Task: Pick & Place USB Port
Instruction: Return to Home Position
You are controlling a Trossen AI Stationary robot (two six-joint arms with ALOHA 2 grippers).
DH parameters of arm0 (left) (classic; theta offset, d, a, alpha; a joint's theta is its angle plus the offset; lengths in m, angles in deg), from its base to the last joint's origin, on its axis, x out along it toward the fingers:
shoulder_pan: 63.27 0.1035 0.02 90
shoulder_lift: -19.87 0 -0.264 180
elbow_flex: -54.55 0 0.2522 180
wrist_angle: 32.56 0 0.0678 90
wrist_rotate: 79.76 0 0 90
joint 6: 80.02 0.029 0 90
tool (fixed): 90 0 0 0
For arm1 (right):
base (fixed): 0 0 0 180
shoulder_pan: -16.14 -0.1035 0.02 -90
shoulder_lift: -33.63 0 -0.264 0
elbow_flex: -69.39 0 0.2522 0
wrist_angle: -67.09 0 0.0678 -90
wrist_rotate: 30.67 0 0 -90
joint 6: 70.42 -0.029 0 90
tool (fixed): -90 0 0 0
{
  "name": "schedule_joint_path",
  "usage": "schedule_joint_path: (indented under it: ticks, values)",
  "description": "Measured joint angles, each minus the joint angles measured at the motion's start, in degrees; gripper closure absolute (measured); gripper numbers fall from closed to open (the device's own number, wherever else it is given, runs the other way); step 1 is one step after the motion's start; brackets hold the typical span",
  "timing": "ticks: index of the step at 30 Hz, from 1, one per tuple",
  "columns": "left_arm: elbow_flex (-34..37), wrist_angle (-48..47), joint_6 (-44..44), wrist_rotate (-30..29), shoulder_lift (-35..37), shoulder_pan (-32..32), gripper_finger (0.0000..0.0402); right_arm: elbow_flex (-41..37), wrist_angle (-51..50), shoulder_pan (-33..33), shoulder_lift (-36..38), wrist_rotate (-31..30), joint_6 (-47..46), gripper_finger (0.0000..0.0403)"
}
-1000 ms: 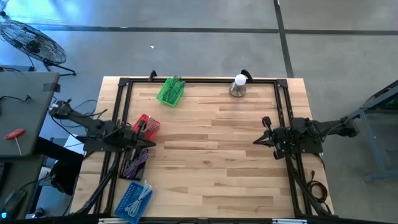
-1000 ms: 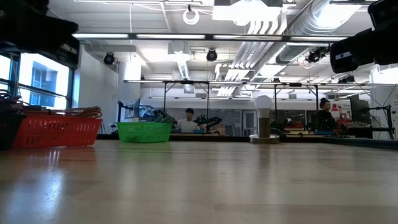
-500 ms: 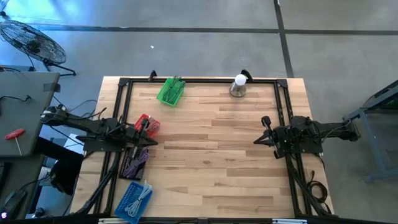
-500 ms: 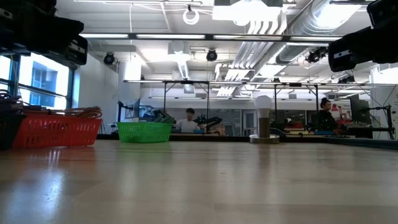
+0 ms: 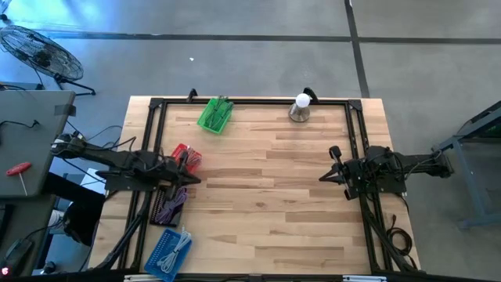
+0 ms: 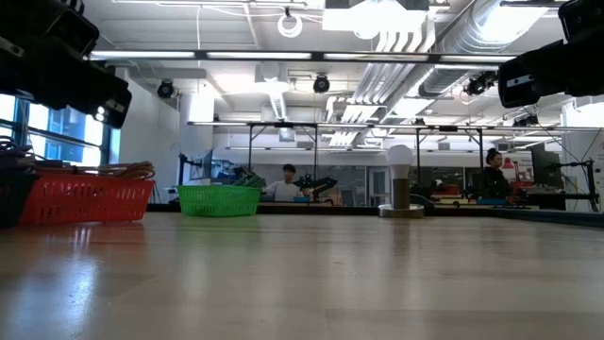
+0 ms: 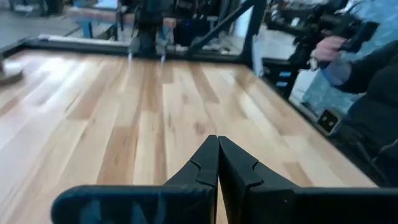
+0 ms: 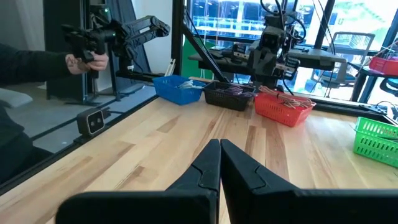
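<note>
Obs: left gripper [image 5: 190, 178] hangs over the left edge of the pale wooden table [image 5: 274, 211], between the red mesh bin [image 5: 186, 155] and the dark bin of purple cables [image 5: 169, 205]. Its jaws are together with nothing in them; in the left wrist view the fingers [image 7: 205, 163] press flat against each other. The right gripper [image 5: 324, 178] sits at the right edge, pointing inward, jaws likewise together and empty. The charger cables lie in their bins: a pinkish one in the red mesh bin, a pale one in the blue plastic bin [image 5: 166, 252] at the high view's bottom-left corner, a green one apparently in the green mesh bin [image 5: 214, 114] at the far edge. Sorting looks finished. For homing: raise the left wrist first to clear the bin rims, then fold back slowly with jaws closed so no cable loop snags. The right arm probably needs little correction.
</note>
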Motion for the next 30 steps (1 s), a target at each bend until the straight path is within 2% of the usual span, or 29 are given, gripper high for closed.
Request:
schedule_joint_path:
  ticks: [9,13,22,30]
  values:
    - [0.0,-3.0,-1.3,-0.6,0.5,0.0,0.0401,0.0,0.0,0.0,0.0,0.0,0.0,0.0403]
    - [0.0,-7.2,-1.3,-0.8,3.6,0.0,0.0401,0.0,0.0,0.0,0.0,0.0,0.0,0.0403]
    - [-0.9,-10.0,2.1,0.5,11.5,0.0,0.0402,0.0,0.0,0.0,-0.3,0.0,0.5,0.0403]
    - [-1.0,-10.5,4.9,0.8,12.1,0.0,0.0401,-0.1,0.0,2.6,-0.7,-1.1,4.0,0.0403]
